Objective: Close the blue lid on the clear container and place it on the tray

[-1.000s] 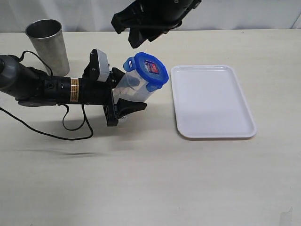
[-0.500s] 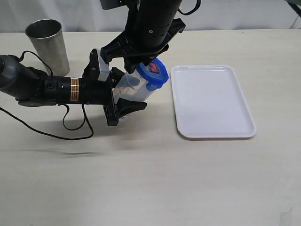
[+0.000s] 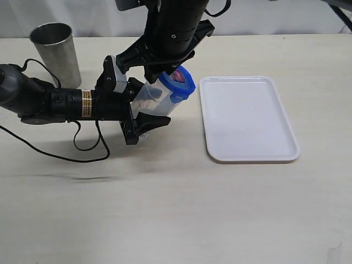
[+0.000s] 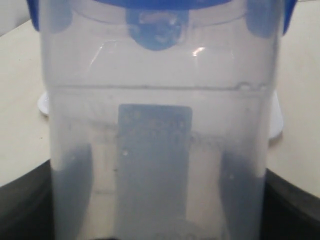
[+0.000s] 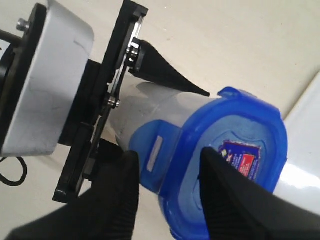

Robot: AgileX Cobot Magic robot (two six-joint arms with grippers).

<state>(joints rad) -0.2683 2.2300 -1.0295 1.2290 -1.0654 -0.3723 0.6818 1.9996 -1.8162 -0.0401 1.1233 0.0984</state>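
Two claws meet at one container (image 3: pixel 149 102). The left claw (image 3: pixel 144 105), lying low over the table (image 3: pixel 176 209), is clamped on the container's lower body with one finger on each side. It holds the container tilted, base toward the claw's palm and mouth pointing out past the fingertips. The lid (image 3: pixel 182 83) sits on that mouth, just beyond the left fingertips, label upward. The right claw (image 5: pixel 167 172) hangs over the lid with its fingers apart astride the lid's edge. One finger (image 5: pixel 225 195) lies over the labelled top and the other is beside a side tab. Whether they pinch the lid I cannot tell. The tray (image 3: pixel 250 158) lies flat beyond the lid, on the far side from the left claw and apart from both claws. A steel cup (image 3: pixel 55 49) stands upright behind the left arm, well back from its fingers.
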